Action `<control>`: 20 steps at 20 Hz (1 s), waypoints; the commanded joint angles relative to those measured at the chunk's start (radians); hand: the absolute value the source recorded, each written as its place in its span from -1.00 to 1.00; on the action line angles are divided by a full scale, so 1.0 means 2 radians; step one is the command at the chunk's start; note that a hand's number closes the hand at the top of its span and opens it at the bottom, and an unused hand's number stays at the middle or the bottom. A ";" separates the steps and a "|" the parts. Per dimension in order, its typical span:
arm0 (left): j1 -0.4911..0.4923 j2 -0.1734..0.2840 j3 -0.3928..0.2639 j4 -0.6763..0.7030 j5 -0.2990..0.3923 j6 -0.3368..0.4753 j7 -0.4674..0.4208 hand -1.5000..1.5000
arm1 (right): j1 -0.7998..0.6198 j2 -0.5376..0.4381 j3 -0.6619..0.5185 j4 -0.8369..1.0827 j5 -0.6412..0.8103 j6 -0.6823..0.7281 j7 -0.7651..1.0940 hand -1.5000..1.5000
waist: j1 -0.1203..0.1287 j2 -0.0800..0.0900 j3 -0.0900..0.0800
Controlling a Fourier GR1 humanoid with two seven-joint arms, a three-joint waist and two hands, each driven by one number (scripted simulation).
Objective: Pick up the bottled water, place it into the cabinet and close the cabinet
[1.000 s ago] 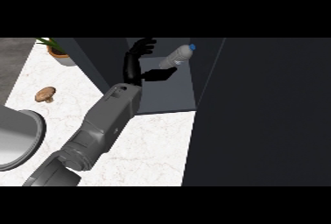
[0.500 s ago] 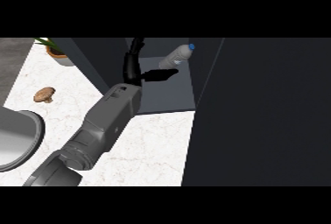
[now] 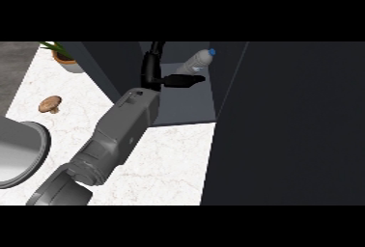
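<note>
The clear water bottle (image 3: 194,62) with a blue cap lies tilted inside the dark cabinet (image 3: 187,107), its cap toward the upper right. My left hand (image 3: 152,73) is inside the cabinet just left of and below the bottle. It is open, fingers straight up and thumb pointing right under the bottle, and nothing is held. A small gap separates thumb and bottle. The grey forearm (image 3: 121,130) runs in from the lower left. The cabinet's dark door (image 3: 285,125) stands open, filling the right side.
A potted plant (image 3: 63,55) stands at the upper left on the white marble counter (image 3: 167,159). A brown mushroom (image 3: 50,103) lies left of the arm. A large grey cylinder (image 3: 18,154) sits at the left edge.
The hand's fingers have drawn together and straightened, and the hand has eased slightly right, toward the bottle. The bottle has stayed where it lies in the cabinet.
</note>
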 commanded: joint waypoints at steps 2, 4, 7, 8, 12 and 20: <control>-0.024 -0.001 0.010 -0.024 0.012 -0.074 0.011 -1.00 | 0.031 -0.016 -0.007 -0.031 -0.009 0.011 -0.007 -1.00 | -0.001 -0.003 0.001; 0.010 -0.001 0.000 -0.046 0.021 -0.104 0.008 -1.00 | 0.002 0.002 -0.004 -0.004 0.003 0.005 0.003 -1.00 | 0.009 -0.005 0.000; 0.016 -0.001 -0.008 -0.077 0.028 -0.112 0.021 -1.00 | 0.018 -0.008 -0.020 -0.029 -0.005 0.007 0.013 -1.00 | 0.018 -0.009 0.001; 0.003 -0.001 0.002 -0.060 0.034 -0.117 0.030 -1.00 | 0.010 -0.002 -0.005 -0.021 0.014 0.005 0.013 -1.00 | 0.015 -0.007 0.000; 0.073 -0.001 -0.035 -0.158 0.054 -0.109 0.045 -1.00 | 0.029 -0.014 -0.002 -0.064 0.025 -0.003 0.041 -1.00 | 0.030 -0.015 0.000; 0.218 -0.001 -0.105 -0.319 0.049 -0.081 0.064 1.00 | -0.009 -0.019 -0.026 -0.078 0.022 -0.014 0.087 -1.00 | 0.048 -0.018 0.000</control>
